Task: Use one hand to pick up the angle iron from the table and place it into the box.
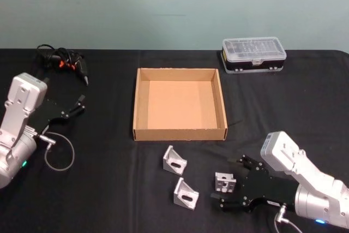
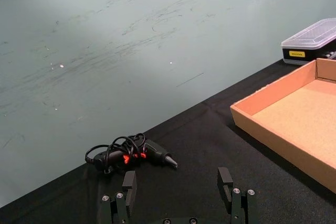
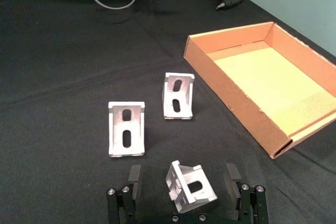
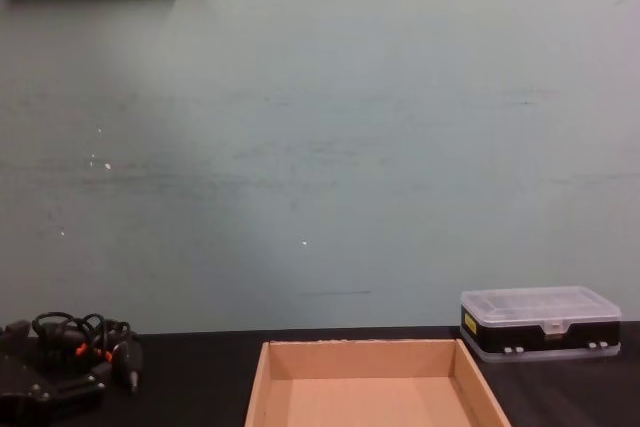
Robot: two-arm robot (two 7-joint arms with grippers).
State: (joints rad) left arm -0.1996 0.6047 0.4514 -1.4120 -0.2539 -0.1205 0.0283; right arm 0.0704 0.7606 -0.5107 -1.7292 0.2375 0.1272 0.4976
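Observation:
Three silver angle irons lie on the black table (image 1: 109, 189) in front of the tan cardboard box (image 1: 180, 133). My right gripper (image 1: 232, 184) is low over the table and open. The rightmost angle iron (image 1: 224, 182) sits between its fingers. In the right wrist view this angle iron (image 3: 190, 184) lies inside the open gripper (image 3: 184, 179), with a gap to each finger. The other two angle irons (image 1: 174, 160) (image 1: 186, 193) stand free to its left. The box (image 3: 231, 90) holds nothing. My left gripper (image 1: 76, 106) is open and parked at the left of the table.
A clear-lidded plastic case (image 1: 253, 54) stands behind the box at the right. A black tool with a bundled cable (image 1: 62, 61) lies at the back left. A thin cable loop (image 1: 59, 156) hangs by the left arm.

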